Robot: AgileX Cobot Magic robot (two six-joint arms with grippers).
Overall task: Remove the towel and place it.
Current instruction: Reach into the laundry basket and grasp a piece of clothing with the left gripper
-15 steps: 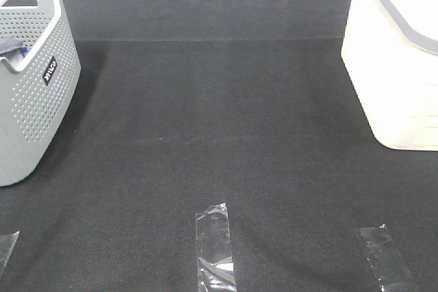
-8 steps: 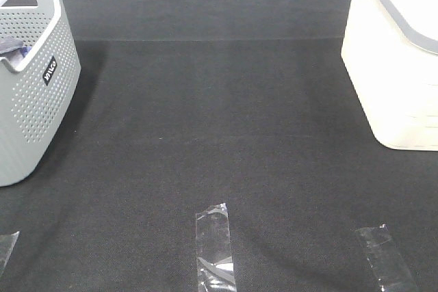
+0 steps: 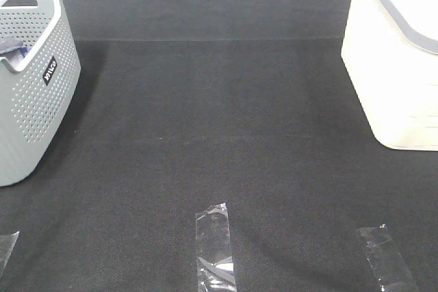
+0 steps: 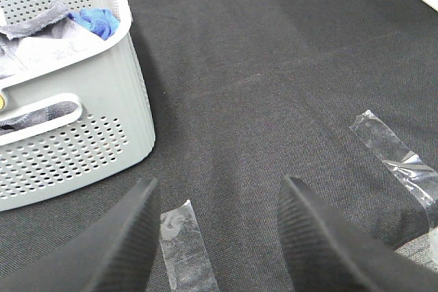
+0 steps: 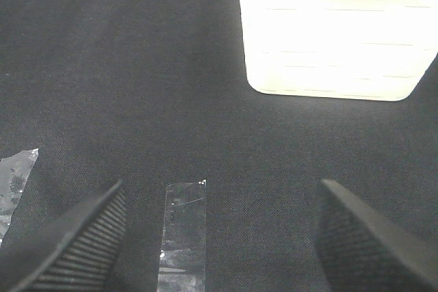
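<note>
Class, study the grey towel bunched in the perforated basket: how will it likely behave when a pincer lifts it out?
The towel is probably floppy: it lies crumpled in the basket, so it should sag and trail when raised. Being soft cloth, it is likely light for its bulk. It might drag along the blue cloth beside it.

Probably a robot lab tabletop, black mat (image 3: 219,114) marked with clear tape strips (image 3: 214,244), grey laundry basket (image 3: 34,100), white bin (image 3: 397,94)

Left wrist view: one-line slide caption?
Open left pincer above the black mat, beside a perforated grey basket holding the grey towel and a blue cloth.
</note>
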